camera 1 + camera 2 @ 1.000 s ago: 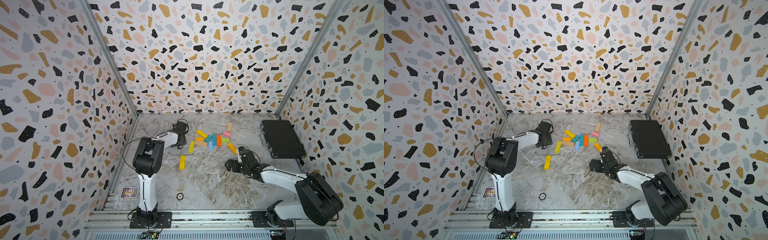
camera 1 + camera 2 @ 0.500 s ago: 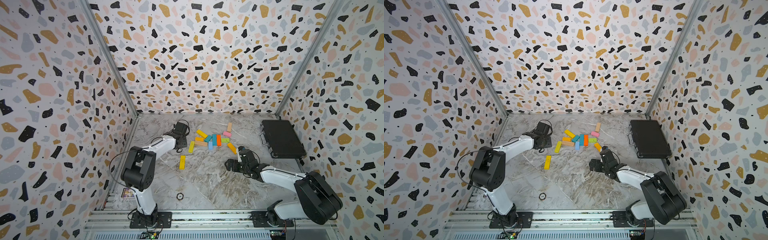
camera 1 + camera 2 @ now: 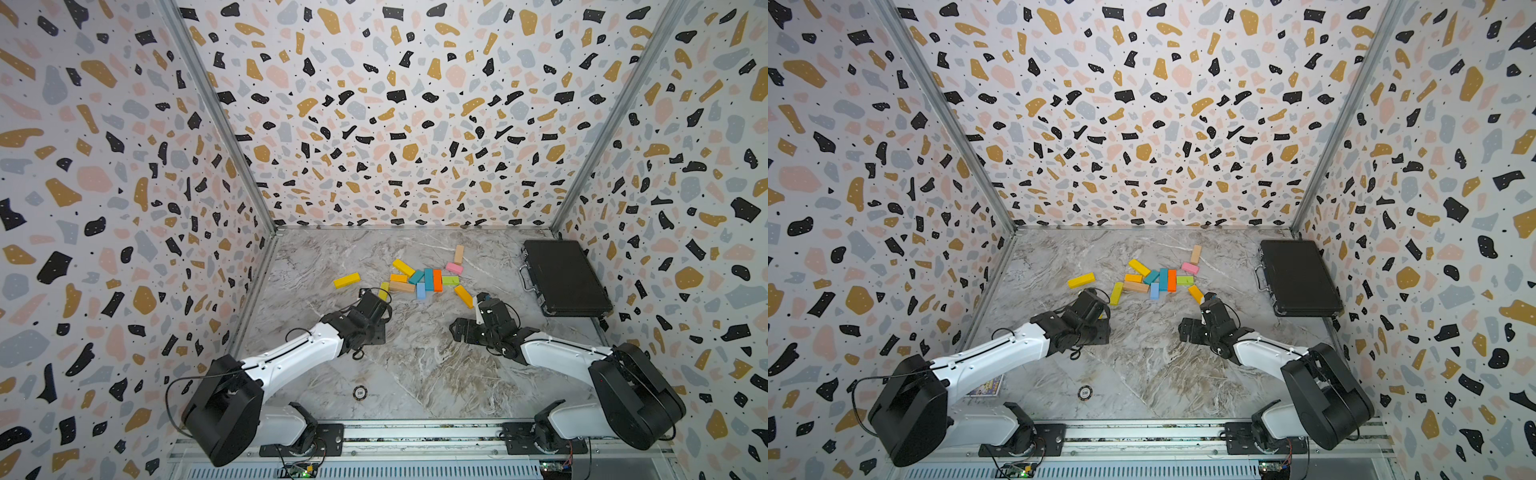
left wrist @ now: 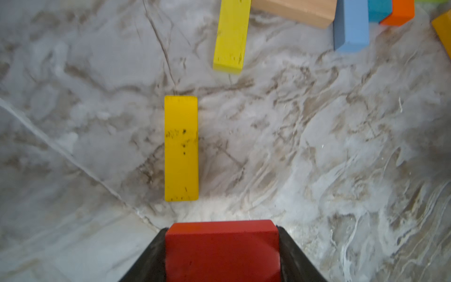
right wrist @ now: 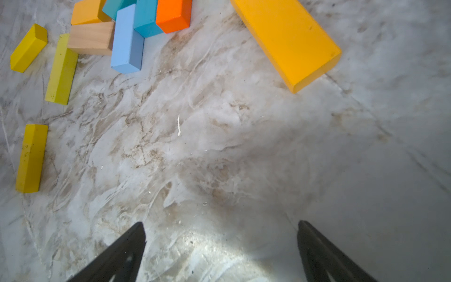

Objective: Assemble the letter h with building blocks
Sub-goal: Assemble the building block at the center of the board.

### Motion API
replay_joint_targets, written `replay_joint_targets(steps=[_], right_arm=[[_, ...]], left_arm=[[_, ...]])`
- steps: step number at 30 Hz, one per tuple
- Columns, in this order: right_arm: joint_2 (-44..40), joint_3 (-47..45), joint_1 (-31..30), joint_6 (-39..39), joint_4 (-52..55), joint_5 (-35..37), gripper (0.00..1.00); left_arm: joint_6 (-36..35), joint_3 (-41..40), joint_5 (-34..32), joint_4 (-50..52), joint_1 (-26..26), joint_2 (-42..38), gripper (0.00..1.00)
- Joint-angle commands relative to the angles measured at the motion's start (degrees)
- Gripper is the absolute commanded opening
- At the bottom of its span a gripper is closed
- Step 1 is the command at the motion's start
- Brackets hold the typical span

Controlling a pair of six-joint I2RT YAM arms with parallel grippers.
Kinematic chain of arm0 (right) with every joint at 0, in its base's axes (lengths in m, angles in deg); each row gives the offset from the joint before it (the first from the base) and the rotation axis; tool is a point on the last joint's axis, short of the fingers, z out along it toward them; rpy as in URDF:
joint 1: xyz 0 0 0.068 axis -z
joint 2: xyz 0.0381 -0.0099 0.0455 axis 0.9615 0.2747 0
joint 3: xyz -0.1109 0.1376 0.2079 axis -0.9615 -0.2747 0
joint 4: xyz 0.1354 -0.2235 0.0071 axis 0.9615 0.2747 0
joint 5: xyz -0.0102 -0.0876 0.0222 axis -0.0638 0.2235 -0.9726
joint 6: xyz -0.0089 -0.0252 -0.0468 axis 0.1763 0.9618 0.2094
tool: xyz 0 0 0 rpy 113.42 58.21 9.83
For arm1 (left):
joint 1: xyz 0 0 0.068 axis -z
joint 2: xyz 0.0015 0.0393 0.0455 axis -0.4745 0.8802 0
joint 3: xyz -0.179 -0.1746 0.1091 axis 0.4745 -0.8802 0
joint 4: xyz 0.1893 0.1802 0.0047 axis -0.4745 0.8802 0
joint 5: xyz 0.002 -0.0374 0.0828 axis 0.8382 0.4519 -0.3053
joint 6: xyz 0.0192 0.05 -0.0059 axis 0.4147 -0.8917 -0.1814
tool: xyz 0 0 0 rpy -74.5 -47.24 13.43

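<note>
Gripping a red block [image 4: 221, 251] with the left gripper [image 4: 222, 229]: both fingers [image 4: 156, 256] are pressing on its sides in the left wrist view, and its end is sticking out past the tips. It is sitting left of centre over the marble table [image 3: 415, 357], just near of a yellow block [image 4: 181, 148] that is lying flat; the two are not touching, and whether red is resting on the table I cannot tell. In both top views the left arm [image 3: 291, 353] is covering that spot and hiding both. The right gripper [image 5: 220, 223] is standing wide open and holding nothing, hovering right of centre just near of a long amber block [image 5: 288, 41]. The other building blocks are lying flat mid-table toward the far side: a pale yellow block [image 3: 383, 290] is touching a plain wood block [image 3: 401, 286], and beside those light blue [image 3: 421, 290], teal [image 3: 428, 279], orange [image 3: 437, 280], green [image 3: 450, 280] and pink [image 3: 454, 267] are bunching together, most of them touching a neighbour. A second wood piece [image 3: 459, 254] is lying farthest back, just beyond pink, and a second yellow piece [image 3: 346, 280] is lying alone, off to the left of the bunch. A black case [image 3: 563, 276] is sitting shut by the right wall, well apart from the blocks; a small round disc [image 3: 360, 392] is lying near the near edge, between the two arm bases.
</note>
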Motion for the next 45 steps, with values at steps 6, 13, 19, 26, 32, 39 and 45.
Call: replay_joint_targets(steps=[6,13,19,26,32,39,45], right_arm=[[-0.78,-1.07,0.20,-0.76,3.25,-0.28,0.98],[-1.06,-1.13,0.20,-0.76,3.53,-0.08,0.98],[-1.17,-1.22,0.23,-0.75,3.43,-0.06,0.98],[-0.98,-1.22,0.33,-0.92,3.09,-0.43,0.99],[-0.98,-1.21,0.34,-0.85,3.09,-0.43,0.98],[-0.75,-1.22,0.38,-0.85,3.01,-0.39,0.98],[-0.79,-1.21,0.42,-0.85,2.94,-0.43,0.99]], left_arm=[[7.69,-5.84,5.02,-4.82,1.12,0.14,0.45],[5.60,-6.34,3.07,-6.03,1.14,2.49,0.43],[2.75,-6.82,0.27,-6.20,1.12,4.61,0.42],[-1.04,-7.28,-2.25,-7.20,1.14,5.13,0.43],[-4.33,-7.31,-2.87,-8.24,1.14,5.44,0.43],[-5.48,-7.21,-3.02,-8.85,1.07,6.42,0.43],[-6.67,-7.28,-3.94,-9.16,1.14,7.56,0.43]])
